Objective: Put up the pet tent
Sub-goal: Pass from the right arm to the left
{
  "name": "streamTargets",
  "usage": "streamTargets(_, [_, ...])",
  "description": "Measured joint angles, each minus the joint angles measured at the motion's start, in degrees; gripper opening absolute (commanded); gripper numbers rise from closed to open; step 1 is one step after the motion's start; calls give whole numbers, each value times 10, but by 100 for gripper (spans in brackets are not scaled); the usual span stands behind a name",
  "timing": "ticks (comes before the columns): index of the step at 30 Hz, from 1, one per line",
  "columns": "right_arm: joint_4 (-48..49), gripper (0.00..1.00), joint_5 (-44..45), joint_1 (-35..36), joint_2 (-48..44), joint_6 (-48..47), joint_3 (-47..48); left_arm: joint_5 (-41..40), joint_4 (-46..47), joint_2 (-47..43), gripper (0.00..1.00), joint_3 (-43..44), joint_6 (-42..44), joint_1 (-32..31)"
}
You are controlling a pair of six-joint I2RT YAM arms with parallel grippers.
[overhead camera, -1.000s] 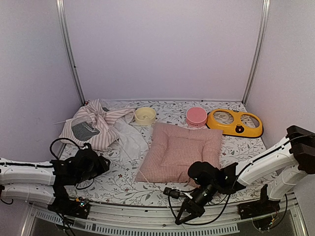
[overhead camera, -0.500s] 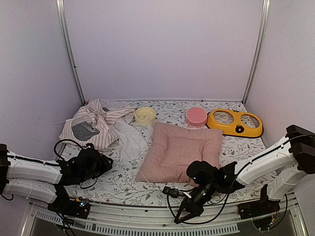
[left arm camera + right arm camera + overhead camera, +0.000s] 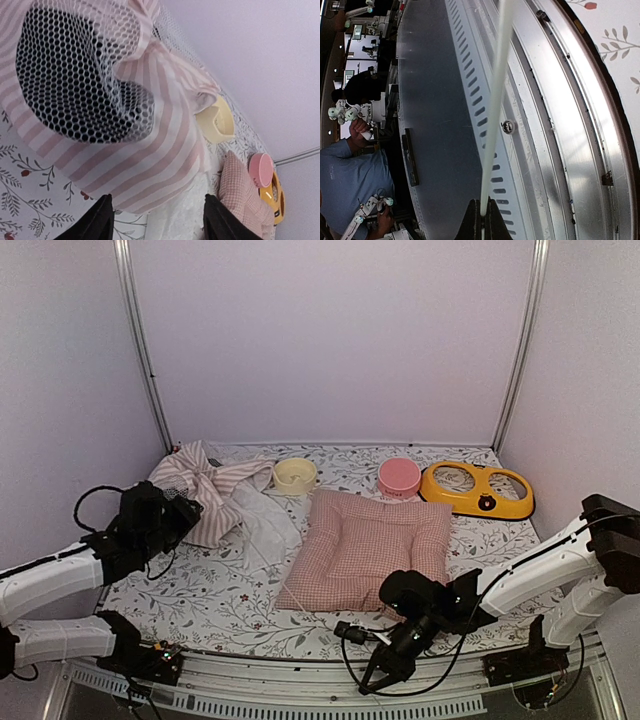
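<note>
Two arms are posed well apart. The left arm stretches forward from its base, and the left gripper [image 3: 182, 510] tilts down at the pet tent [image 3: 215, 488]. Its fingers [image 3: 102, 222] are spread wide, and the crumpled striped fabric with its black mesh window [image 3: 75, 85] lies just ahead of the tips. The right arm folds low over the near edge of the table [image 3: 200, 590]. The right gripper [image 3: 378, 672] points down, its fingers pressed together and pinching a thin white pole [image 3: 495, 100] that runs straight out beyond them.
</note>
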Motion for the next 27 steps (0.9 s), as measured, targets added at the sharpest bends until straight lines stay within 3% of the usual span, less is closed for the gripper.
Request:
streamTargets(6, [-10,0,6,0,-1,-6,0,8,-38,49,69,151,61,120])
streamTargets(15, [-32,0,20,0,-5,-21,1,16,-78,272,74,395,168,251])
streamTargets(19, [-43,0,26,0,-12,-25,1,18,-92,406,78,536,211,291])
streamTargets(27, [-64,0,37,0,-28,-32,2,62,-148,630,84,697,254,311])
